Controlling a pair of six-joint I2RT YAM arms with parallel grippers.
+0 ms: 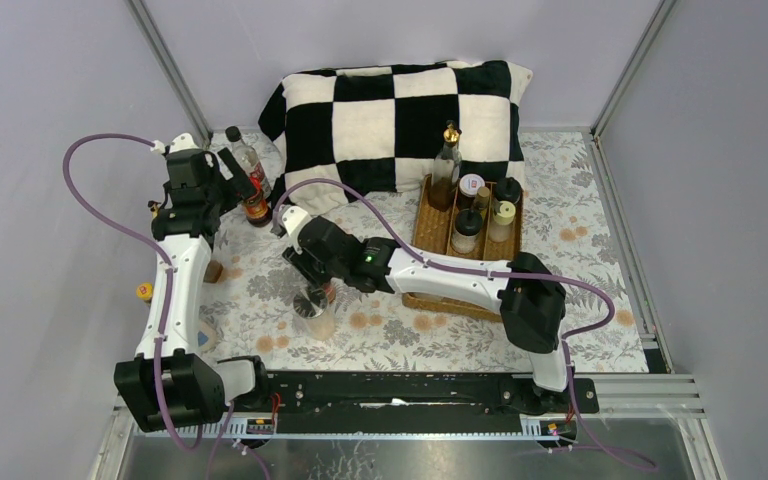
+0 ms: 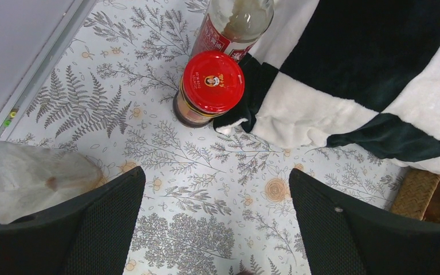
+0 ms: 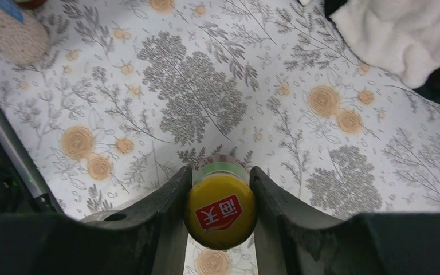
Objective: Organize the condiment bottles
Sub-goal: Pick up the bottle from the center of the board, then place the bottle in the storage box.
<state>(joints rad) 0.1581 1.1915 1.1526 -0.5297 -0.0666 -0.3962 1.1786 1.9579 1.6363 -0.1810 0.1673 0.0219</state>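
My right gripper (image 3: 220,200) is shut on the yellow cap of a small bottle (image 3: 220,213) with a red label on top, standing on the flowered cloth. In the top view this gripper (image 1: 312,287) is left of the middle, with a clear glass jar (image 1: 316,318) just in front of it. My left gripper (image 2: 217,229) is open and empty, a little short of a red-capped jar (image 2: 212,82) and a tall red-labelled bottle (image 2: 232,23). Both stand at the back left (image 1: 255,208) by the pillow. Several bottles, one tall and gold-topped (image 1: 448,165), stand in the wicker tray (image 1: 430,300).
A black-and-white checked pillow (image 1: 400,110) lies along the back and reaches the red-capped jar (image 2: 344,86). A small brown object (image 1: 214,271) and a yellow-topped item (image 1: 144,291) sit by the left arm. Metal frame rails line both sides.
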